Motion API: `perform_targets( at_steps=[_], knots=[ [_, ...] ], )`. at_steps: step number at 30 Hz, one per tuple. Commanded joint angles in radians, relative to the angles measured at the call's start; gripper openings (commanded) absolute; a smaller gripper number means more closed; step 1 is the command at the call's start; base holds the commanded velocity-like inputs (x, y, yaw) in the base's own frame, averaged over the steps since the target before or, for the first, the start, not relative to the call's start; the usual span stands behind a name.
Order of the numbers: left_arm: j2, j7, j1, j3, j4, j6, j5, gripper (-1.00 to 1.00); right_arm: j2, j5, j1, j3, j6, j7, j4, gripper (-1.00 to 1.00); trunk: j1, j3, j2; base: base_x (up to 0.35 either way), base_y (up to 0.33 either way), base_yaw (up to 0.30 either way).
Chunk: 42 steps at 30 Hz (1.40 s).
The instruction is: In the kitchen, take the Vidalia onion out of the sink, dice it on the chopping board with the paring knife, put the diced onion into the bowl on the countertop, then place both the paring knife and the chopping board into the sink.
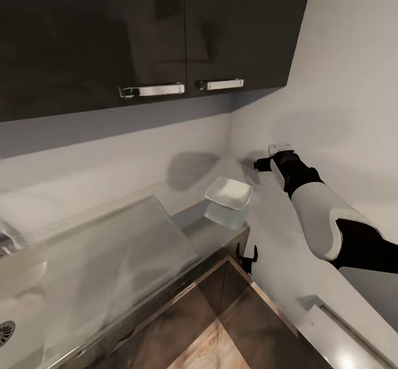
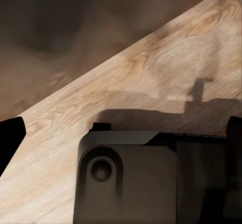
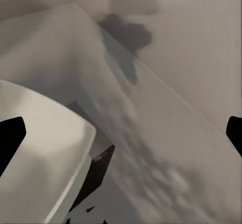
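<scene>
Now | right gripper (image 1: 260,164) open | bowl (image 1: 229,193) just beside, apart

**White bowl in the corner, sink at the far end**

The bowl (image 1: 229,193) is white, shallow and squarish with rounded corners and flared sides; it stands upright and empty on the grey desk (image 1: 138,247), close to the inner corner where the two wall faces meet. Its reflection shows in the glossy surface just below it. The sink (image 1: 11,325) lies well apart from the bowl along the same desk, a grey basin with its round drain (image 1: 5,333) at the picture's edge.
</scene>
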Motion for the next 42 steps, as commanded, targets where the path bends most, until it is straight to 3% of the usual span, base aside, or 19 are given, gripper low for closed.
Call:
perform_targets(
  at_steps=[1, 13, 28, 42],
  knots=[
    [0.000, 0.003, -0.001, -0.009, 0.001, -0.004, 0.010, 1.00, 0.001, 0.002, -0.001, -0.005, 0.003, -0.002, -0.001, 1.00, 0.001, -0.002, -0.002, 0.058, -0.146, 0.000],
    [0.000, 0.003, -0.001, -0.009, 0.001, -0.004, 0.010, 1.00, 0.001, 0.002, -0.001, -0.005, 0.002, -0.002, 0.010, 1.00, 0.001, -0.002, -0.002, 0.124, -0.082, 0.000],
    [0.000, 0.003, -0.001, -0.009, 0.001, -0.004, 0.010, 1.00, 0.000, 0.002, -0.001, -0.005, 0.002, -0.001, 0.017, 1.00, 0.001, -0.002, -0.002, 0.170, 0.067, 0.000],
    [0.000, 0.003, 0.000, -0.009, 0.001, -0.004, 0.010, 1.00, 0.001, 0.002, -0.001, -0.005, 0.001, -0.001, 0.026, 1.00, 0.001, -0.002, -0.002, 0.018, 0.002, 0.000]
  ],
)
